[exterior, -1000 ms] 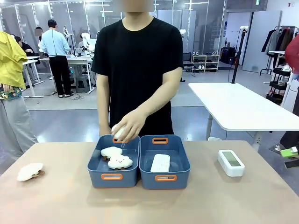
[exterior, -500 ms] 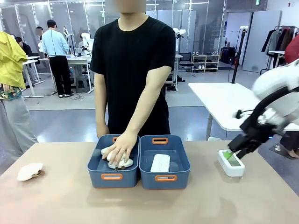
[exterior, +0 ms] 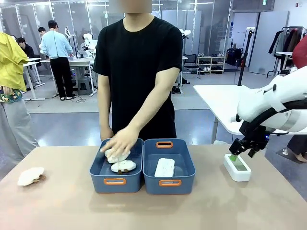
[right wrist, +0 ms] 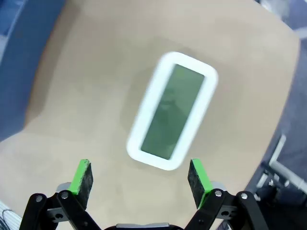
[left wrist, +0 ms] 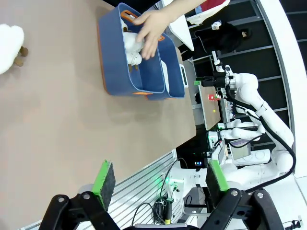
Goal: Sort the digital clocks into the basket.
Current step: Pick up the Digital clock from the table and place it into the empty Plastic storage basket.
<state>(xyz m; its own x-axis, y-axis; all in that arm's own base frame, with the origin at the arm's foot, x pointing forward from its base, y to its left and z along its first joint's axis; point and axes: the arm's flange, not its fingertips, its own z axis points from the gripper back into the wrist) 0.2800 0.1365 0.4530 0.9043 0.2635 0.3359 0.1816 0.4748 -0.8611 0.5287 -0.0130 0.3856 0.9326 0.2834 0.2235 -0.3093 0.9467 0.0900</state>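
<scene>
Blurred in the right wrist view: white clock (right wrist: pixel 172 111), screen up, no digits legible, long axis slanted beneath the spread, empty right gripper (right wrist: pixel 139 175). On the table (exterior: pixel 57 201), right of the basket (exterior: pixel 169 184). Inside the basket, second clock (exterior: pixel 164 167), flat, lengthwise front-to-back, face indistinct. Left gripper (left wrist: pixel 158 177) wide apart, empty.

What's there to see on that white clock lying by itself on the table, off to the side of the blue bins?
The digital clock is a white, rounded-corner slab, plastic by its look, with a greyish-green screen covering most of its face; no digits are readable. It lies flat, screen up, on the tan table, apart from other things. The right pincer hangs open just above it; it isn't touching it.
</scene>
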